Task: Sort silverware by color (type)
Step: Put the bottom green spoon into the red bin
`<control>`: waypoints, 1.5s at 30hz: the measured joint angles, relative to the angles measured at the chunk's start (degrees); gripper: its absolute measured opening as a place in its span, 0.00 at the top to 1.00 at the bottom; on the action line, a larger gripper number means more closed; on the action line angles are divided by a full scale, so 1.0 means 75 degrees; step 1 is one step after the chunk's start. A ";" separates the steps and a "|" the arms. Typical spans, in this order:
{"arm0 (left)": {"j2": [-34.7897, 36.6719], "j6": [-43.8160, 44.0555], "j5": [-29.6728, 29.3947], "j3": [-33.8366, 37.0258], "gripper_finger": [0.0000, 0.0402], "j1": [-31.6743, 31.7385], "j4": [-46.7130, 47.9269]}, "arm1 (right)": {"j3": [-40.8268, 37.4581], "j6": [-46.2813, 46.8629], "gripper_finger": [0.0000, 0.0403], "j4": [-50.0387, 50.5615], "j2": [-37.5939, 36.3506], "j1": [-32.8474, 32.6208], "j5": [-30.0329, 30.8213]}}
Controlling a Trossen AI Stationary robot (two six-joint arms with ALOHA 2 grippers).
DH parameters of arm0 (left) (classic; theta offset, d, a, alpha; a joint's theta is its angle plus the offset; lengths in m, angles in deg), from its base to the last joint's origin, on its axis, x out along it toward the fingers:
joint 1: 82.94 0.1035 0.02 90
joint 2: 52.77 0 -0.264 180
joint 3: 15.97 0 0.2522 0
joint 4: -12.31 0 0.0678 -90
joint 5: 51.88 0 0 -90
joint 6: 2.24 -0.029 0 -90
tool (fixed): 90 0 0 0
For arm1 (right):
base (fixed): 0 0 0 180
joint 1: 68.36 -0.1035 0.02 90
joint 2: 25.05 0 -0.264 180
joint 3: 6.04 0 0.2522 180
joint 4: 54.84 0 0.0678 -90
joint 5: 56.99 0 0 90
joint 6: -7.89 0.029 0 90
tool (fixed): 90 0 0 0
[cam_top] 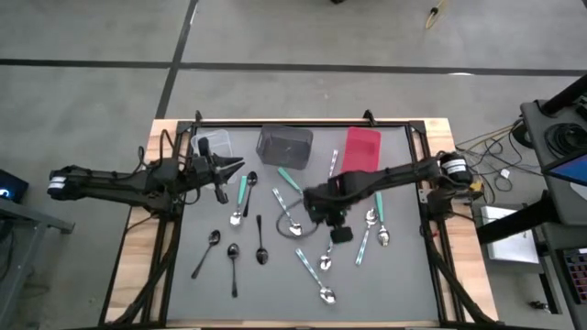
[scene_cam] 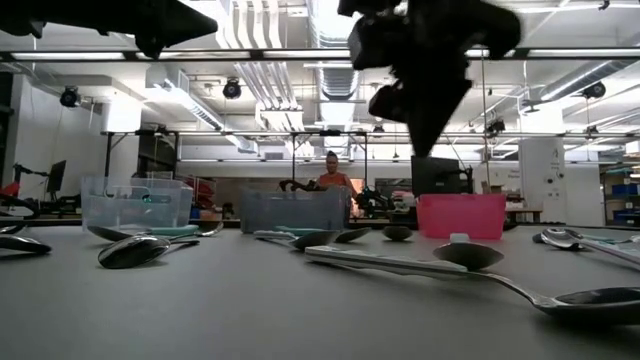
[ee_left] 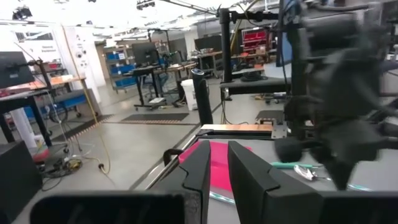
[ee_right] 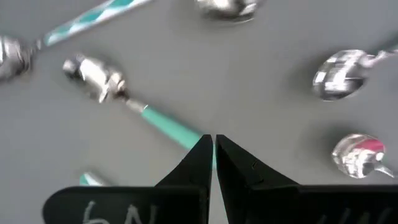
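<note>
Three kinds of silverware lie scattered on the grey surface (cam_top: pixel 211 293). At the left, the left gripper (cam_top: pixel 223 181) hangs by the clear bin (cam_top: pixel 214 143) at the far left corner, its fingers (ee_left: pixel 202 171) nearly together with only a narrow gap and nothing seen between them. Just right of it lies a teal-handled spoon (cam_top: pixel 240 199), and nearer the front edge three black spoons (cam_top: pixel 232 261) rest side by side. At the far edge the dark grey bin (cam_top: pixel 284 145) stands in the middle, with the red bin (cam_top: pixel 361 149) to its right. Right of centre, the right gripper (cam_top: pixel 342 234) hangs low over the mat among silver spoons (cam_top: pixel 327 294) and more teal-handled ones; its fingers (ee_right: pixel 193 165) are pressed together, their tips right over the handle of a teal spoon (ee_right: pixel 168 127), and whether they pinch it cannot be told. Further right, a small cluster of spoons (cam_top: pixel 376 225) lies near the mat's right side
</note>
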State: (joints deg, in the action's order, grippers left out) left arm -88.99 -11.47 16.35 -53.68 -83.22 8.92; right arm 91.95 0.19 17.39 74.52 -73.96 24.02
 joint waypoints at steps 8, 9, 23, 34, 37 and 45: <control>-0.0130 0.0087 -0.0014 -0.0058 0.91 0.0000 -0.0058 | -0.0033 -0.0341 0.97 0.0370 -0.0003 -0.0641 0.0004; -0.0153 0.0100 -0.0016 -0.0058 0.91 0.0000 -0.0056 | -0.0044 -0.0505 0.97 0.0368 -0.0003 -0.0686 0.0003; -0.0257 0.0104 -0.0026 -0.0085 0.91 0.0000 -0.0110 | -0.0102 -0.2222 0.85 0.0003 0.0096 -0.0844 0.0330; -0.0168 -0.0032 -0.0028 -0.0090 0.91 0.0000 -0.0171 | -0.0052 -0.1548 0.46 -0.0269 0.1063 -0.1049 0.0997; -0.0141 -0.0087 -0.0028 -0.0090 0.91 0.0000 -0.0176 | -0.0059 -0.1822 0.43 -0.0173 0.1145 -0.1098 0.0976; -0.0117 -0.0132 -0.0028 -0.0090 0.91 0.0000 -0.0176 | -0.0067 -0.2527 0.44 -0.0264 0.1203 -0.1163 0.0972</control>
State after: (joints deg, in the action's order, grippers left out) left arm -89.87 -12.46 16.14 -54.36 -83.22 7.61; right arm 91.45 -18.76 15.41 83.54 -82.69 31.31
